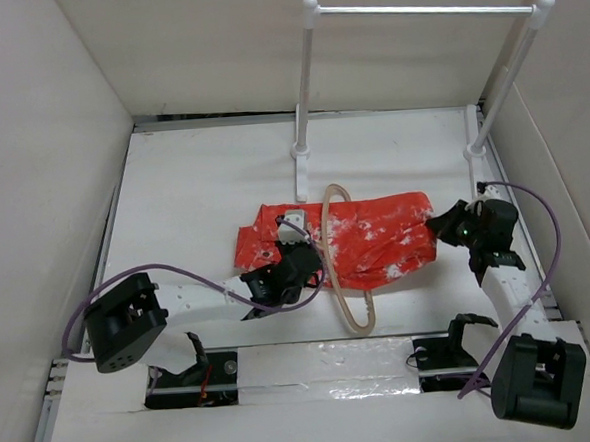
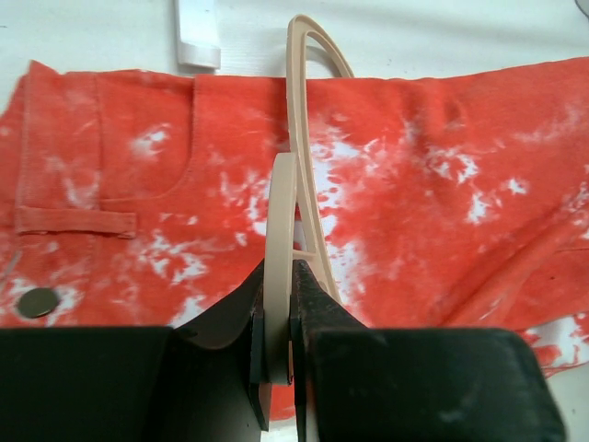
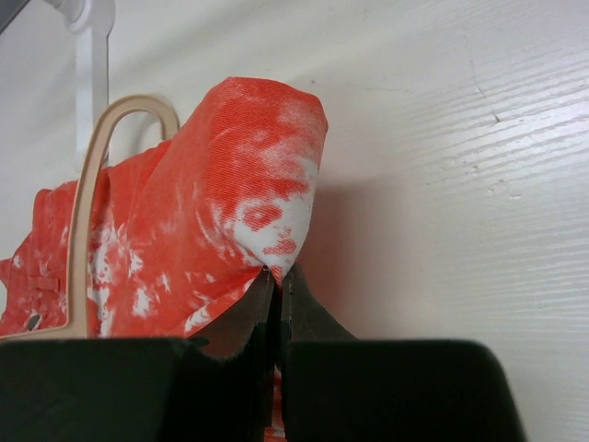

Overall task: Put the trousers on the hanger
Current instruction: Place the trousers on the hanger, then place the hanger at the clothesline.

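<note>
The white desk (image 1: 173,188) carries everything, with a white two-post rail stand (image 1: 422,11) at its far edge. Across the middle of the desk lie the soft orange-red trousers with white blotches (image 1: 386,235), waistband toward the left arm and leg ends toward the right. The thin pale beige plastic hanger (image 1: 362,317) crosses them about midway, its loop running from the far side of the cloth to the near side. Whether the cloth already passes through the loop or only lies under it, I cannot tell.

The left hand (image 2: 276,304) is clamped on the hanger's rim, which stands on edge above the cloth. The right hand (image 3: 276,276) is pinched tight on the leg-end corner of the trousers, which rises in a peak off the desk.

The step in hand looks like feeding or drawing the trousers across the hanger's bar. To do it well, the left hand should hold the hanger steady and upright. The right hand should pull the cloth slowly and evenly, so that it does not bunch against the rim or drag the hanger sideways. The trousers should end with roughly equal lengths hanging on each side.
</note>
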Controlling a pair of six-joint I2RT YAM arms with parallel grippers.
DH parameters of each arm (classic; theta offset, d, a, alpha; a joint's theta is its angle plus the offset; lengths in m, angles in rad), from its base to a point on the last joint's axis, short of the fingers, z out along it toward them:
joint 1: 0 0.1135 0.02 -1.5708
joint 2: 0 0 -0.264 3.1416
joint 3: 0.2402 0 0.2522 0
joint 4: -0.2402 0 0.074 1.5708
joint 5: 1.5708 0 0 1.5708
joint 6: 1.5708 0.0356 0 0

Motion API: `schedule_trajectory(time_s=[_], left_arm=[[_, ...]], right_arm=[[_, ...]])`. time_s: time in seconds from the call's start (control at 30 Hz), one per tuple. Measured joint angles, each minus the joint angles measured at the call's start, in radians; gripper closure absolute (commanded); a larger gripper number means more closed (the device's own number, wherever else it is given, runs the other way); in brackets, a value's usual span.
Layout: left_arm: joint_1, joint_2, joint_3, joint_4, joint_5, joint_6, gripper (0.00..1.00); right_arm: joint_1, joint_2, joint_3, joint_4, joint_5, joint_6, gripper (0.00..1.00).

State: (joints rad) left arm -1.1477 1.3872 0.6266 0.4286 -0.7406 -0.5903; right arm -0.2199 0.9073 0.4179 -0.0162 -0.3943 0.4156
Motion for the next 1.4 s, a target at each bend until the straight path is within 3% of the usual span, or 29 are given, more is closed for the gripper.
schedule_trajectory(time_s=[0.23,1.07,1.13,1.17,1.27,1.4], left_arm=[[0.037,-0.058,-0.003,-0.029,0.037,0.07,1.0],[0.08,-0.095,0.138,-0.132,0.09,0.237,1.0],[0.066,-0.095,0.171,-0.163,0.089,0.241,1.0],[0.06,-0.094,0.191,-0.182,0.089,0.241,1.0],[0.045,-0.092,0.272,-0.259,0.097,0.242,1.0],[0.043,-0.094,0.364,-0.356,0.109,0.242,1.0]], right_arm=[[-0.04,0.074,0.024,0.027,-0.055,-0.001,1.0],[-0.041,0.089,0.033,0.029,-0.039,-0.02,0.99],[-0.041,0.088,0.033,0.029,-0.039,-0.021,0.87],[-0.041,0.088,0.033,0.028,-0.039,-0.02,0.64],[-0.041,0.076,0.04,0.017,-0.032,-0.033,0.34],[0.004,0.002,0.131,-0.068,-0.014,-0.05,0.19]])
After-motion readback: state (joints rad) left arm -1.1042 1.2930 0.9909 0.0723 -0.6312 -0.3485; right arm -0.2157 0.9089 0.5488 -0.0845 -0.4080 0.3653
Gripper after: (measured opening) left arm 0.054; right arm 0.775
